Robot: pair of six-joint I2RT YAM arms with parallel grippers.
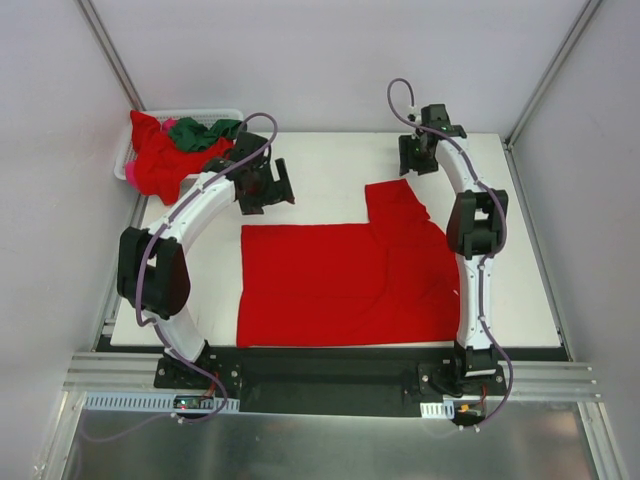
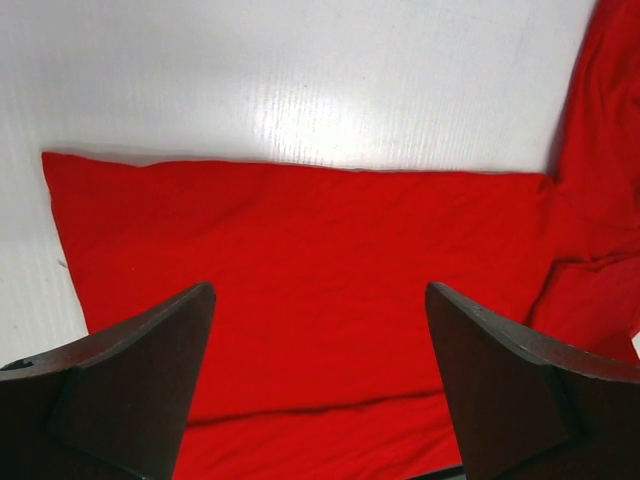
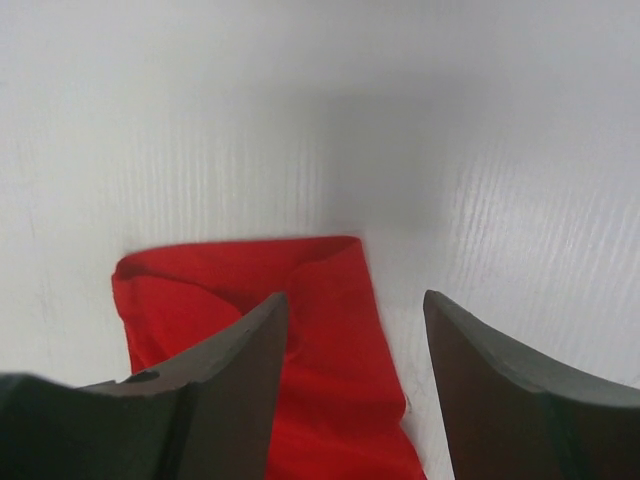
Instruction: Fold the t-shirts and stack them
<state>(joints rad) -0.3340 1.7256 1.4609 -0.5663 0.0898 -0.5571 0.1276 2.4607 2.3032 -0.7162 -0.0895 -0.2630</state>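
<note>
Two grippers hang released above one red t-shirt [image 1: 340, 285], which lies flat on the table [image 1: 330, 160], reaching from its middle to its near edge. The body forms a fairly neat rectangle. One sleeve [image 1: 396, 205] juts from the rectangle's far right corner toward the table's far edge.

The left gripper [image 1: 268, 190] hovers near the rectangle's far left corner. The left wrist view shows its jaws spread wide and empty. The right gripper [image 1: 420, 152] stands near the far edge, just beyond the sleeve's tip. Its jaws are also parted with nothing between them, and the right wrist view shows the sleeve end lying below.

More shirts wait in the basket [image 1: 205, 113] off the far left corner: a heap of red cloth [image 1: 158, 160] and a green t-shirt [image 1: 200, 132].

The step in hand is probably tucking the sleeve onto the body. To do it well, the right gripper should come down on the sleeve's far hem and pinch the cloth fully. It should then carry the hem toward the near edge so the crease falls along the rectangle's far side. The left gripper could press on the far left corner so the body does not drag or wrinkle. A shallow pinch may let the thin cloth slip.
</note>
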